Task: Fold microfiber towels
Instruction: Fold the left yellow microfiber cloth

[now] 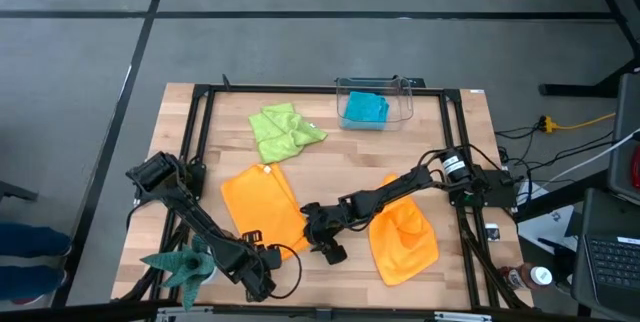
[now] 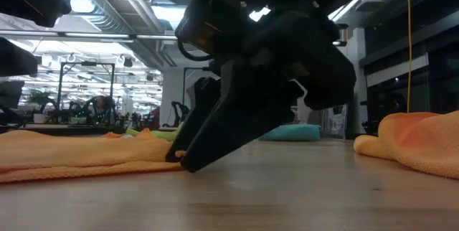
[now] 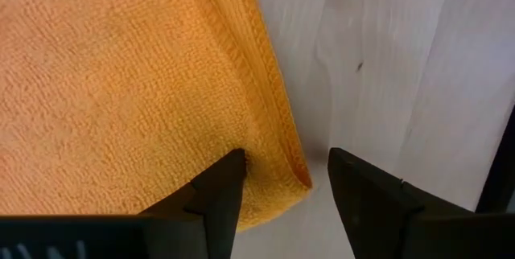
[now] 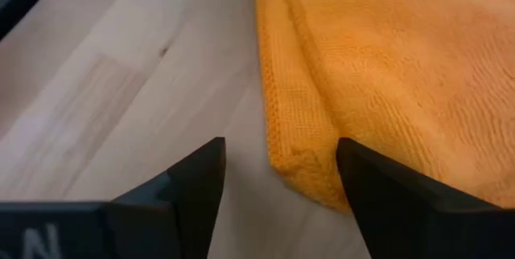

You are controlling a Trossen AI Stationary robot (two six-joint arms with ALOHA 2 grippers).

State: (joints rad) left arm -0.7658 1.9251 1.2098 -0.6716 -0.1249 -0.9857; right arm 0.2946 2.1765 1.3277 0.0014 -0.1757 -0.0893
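Orange folded towel flat, long axis away from front edge — both grippers' fingers apart, empty.

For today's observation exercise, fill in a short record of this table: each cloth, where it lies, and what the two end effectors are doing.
Folded orange cloth: flat, left of centre on the table
Second orange cloth: bunched, on the right
Green cloth: crumpled, behind the folded one
Blue cloth: inside the clear bin at the far edge
Left end effector: open, astride a corner of the folded orange cloth
Right end effector: open, astride another corner of that cloth
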